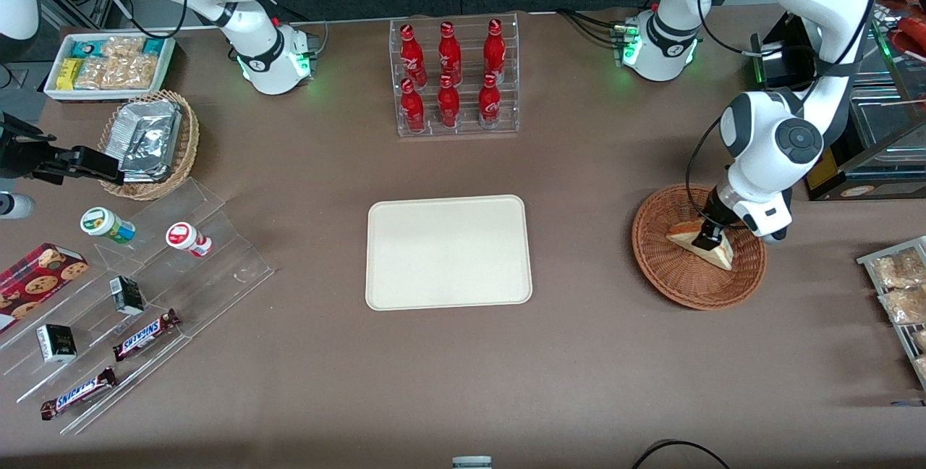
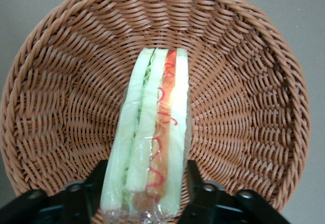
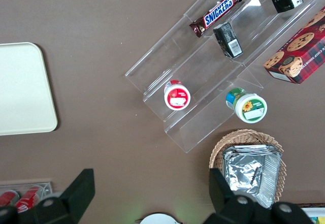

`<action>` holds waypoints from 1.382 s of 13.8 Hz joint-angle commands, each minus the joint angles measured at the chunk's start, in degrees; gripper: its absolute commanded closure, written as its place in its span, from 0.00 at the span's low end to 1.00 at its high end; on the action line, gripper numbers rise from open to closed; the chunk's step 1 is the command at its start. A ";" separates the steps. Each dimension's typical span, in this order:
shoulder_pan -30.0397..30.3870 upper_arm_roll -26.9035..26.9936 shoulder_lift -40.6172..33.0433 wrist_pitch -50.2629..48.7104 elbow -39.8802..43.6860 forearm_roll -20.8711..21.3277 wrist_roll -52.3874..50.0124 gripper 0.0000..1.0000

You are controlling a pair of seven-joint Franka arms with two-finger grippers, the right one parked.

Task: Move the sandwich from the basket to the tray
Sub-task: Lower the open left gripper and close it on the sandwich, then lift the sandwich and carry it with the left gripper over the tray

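The sandwich, a plastic-wrapped wedge of white bread with red-orange and green layers, lies in the round reddish-brown wicker basket toward the working arm's end of the table. My gripper is down in the basket, with its black fingers pressed against both sides of the sandwich. It is shut on it. The wicker basket fills the wrist view around the sandwich. The cream-beige tray lies flat at the middle of the table, apart from the basket, and one end of the tray shows in the right wrist view.
A clear rack of red bottles stands farther from the front camera than the tray. Acrylic shelves with snack bars, cups and small boxes, a paler basket of foil packets and a white snack tray lie toward the parked arm's end.
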 commanded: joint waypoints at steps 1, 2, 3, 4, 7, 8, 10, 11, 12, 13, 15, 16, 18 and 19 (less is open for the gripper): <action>-0.33 0.00 -0.07 -5.24 3.81 0.90 -0.22 1.00; -1.11 0.00 -0.33 -9.54 6.18 0.90 -0.40 1.00; -2.25 -0.09 -0.68 -15.15 9.25 1.16 -0.48 1.00; -3.48 -0.18 -1.12 -20.86 12.59 1.25 -0.49 1.00; -8.05 -1.66 -1.56 -35.99 21.90 5.46 -0.66 1.00; -9.20 -2.80 -1.21 -40.56 25.94 5.47 -0.75 1.00; -12.88 -5.18 0.27 -45.08 31.67 5.21 -0.75 1.00; -15.68 -5.45 1.94 -44.83 33.61 5.21 -0.75 1.00; -18.58 -5.45 4.04 -44.74 35.89 5.38 -0.75 1.00; -21.74 -5.45 7.37 -44.30 38.96 5.47 -0.75 1.00; -26.68 -5.45 13.96 -41.93 45.46 5.39 -0.58 1.00; -28.70 -5.45 17.21 -40.27 48.36 5.38 -0.31 1.00; -33.44 -5.37 22.50 -34.75 51.55 5.56 0.13 1.00; -34.77 -5.36 23.48 -32.02 51.56 5.65 0.13 1.00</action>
